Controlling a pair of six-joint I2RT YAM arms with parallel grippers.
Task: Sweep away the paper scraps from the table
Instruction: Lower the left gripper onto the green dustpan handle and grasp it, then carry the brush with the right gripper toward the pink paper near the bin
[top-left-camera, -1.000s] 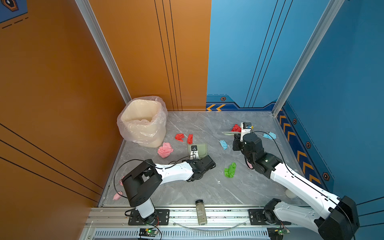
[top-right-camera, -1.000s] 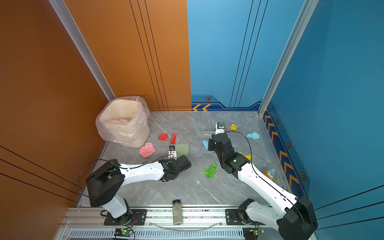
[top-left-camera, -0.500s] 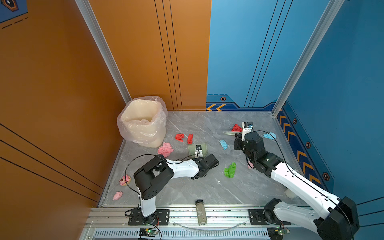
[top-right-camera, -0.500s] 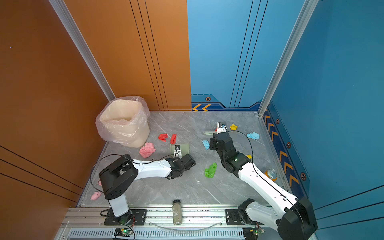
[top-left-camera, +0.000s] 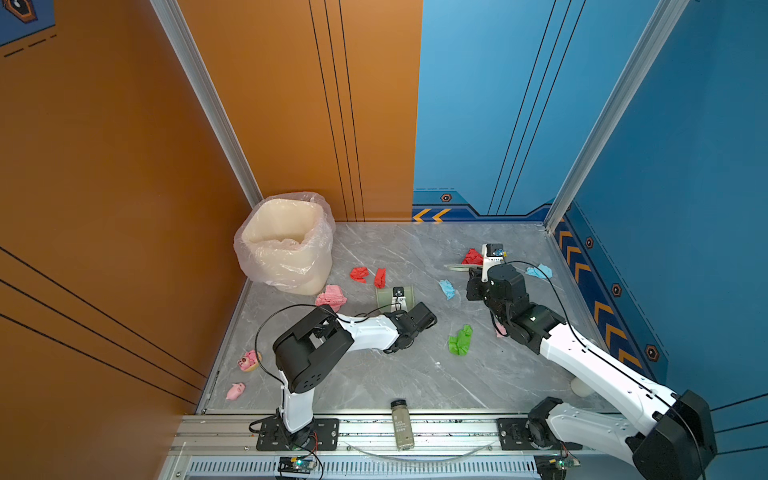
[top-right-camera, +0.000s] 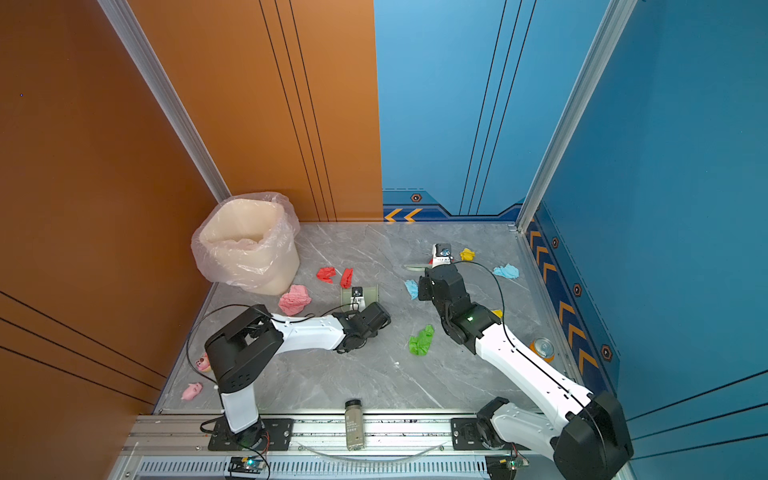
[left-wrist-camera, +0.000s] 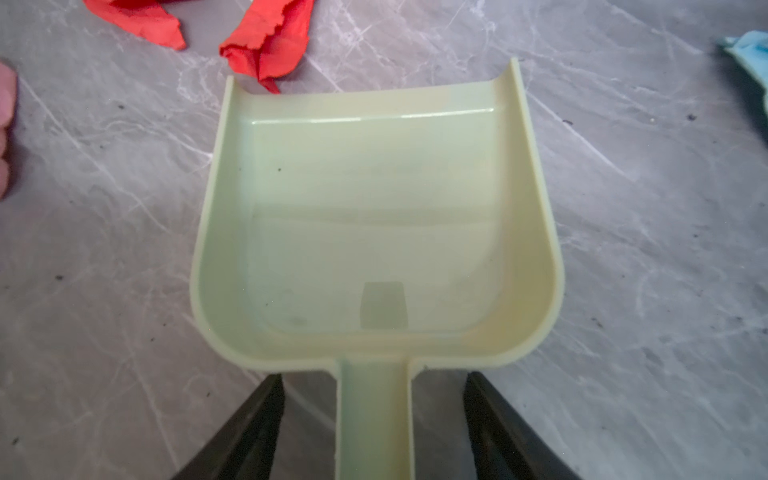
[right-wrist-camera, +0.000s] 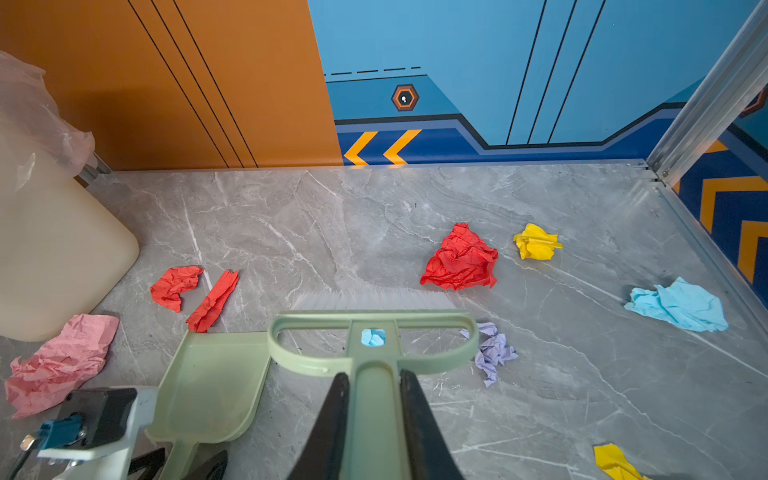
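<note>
Paper scraps lie scattered on the grey marble table: two red ones, a pink one, a light blue one, a green one, a red wad, a yellow one and a lilac one. A pale green dustpan rests flat and empty. My left gripper is open, its fingers either side of the dustpan's handle with gaps showing. My right gripper is shut on the handle of the green brush, bristles above the table near the red wad.
A cream bin with a plastic liner stands at the back left. Two pink pig figurines lie by the left edge. A bottle lies on the front rail, and an orange can stands by the right wall. Walls close three sides.
My left arm's elbow has swung to the right, uncovering the pigs, and its jaws have narrowed round the dustpan handle. The right arm with the brush has barely moved.
</note>
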